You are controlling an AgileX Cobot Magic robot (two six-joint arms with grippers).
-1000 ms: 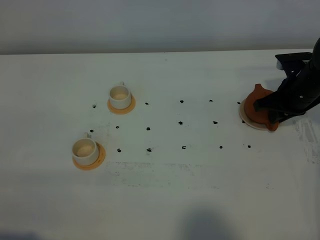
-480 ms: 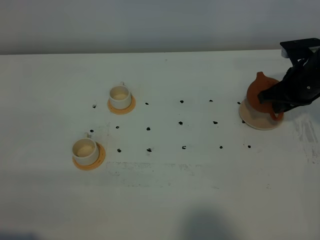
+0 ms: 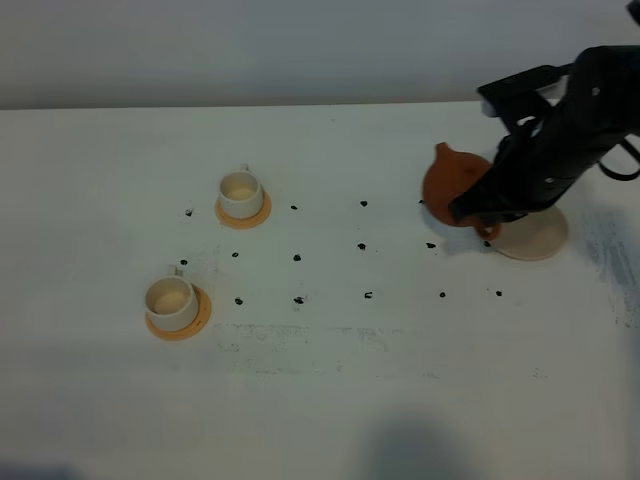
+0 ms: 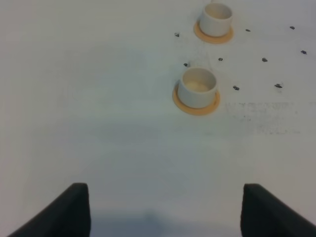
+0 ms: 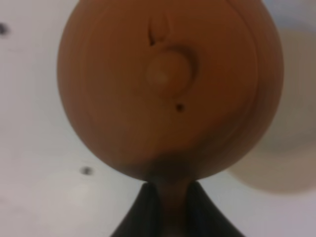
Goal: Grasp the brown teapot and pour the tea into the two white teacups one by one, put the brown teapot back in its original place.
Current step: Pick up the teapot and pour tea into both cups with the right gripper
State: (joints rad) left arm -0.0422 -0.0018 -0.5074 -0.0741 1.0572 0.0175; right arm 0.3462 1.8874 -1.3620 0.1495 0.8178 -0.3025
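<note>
Here, the right gripper [image 3: 486,224] was clamped tight on the loop handle of the small round reddish-brown clay teapot [image 3: 452,186]. The pot hung above the white table [image 3: 330,400] at about two o'clock, with its pale beige round coaster [image 3: 542,238] just beside it at four o'clock. Two cream-white cylindrical teacups on orange saucers stood well apart from it, one at ten o'clock [image 3: 240,192] and one at eight [image 3: 170,299]. The left gripper [image 4: 168,217] was open and empty. On so thin a pinch, the pot might swing and spill early.
</note>
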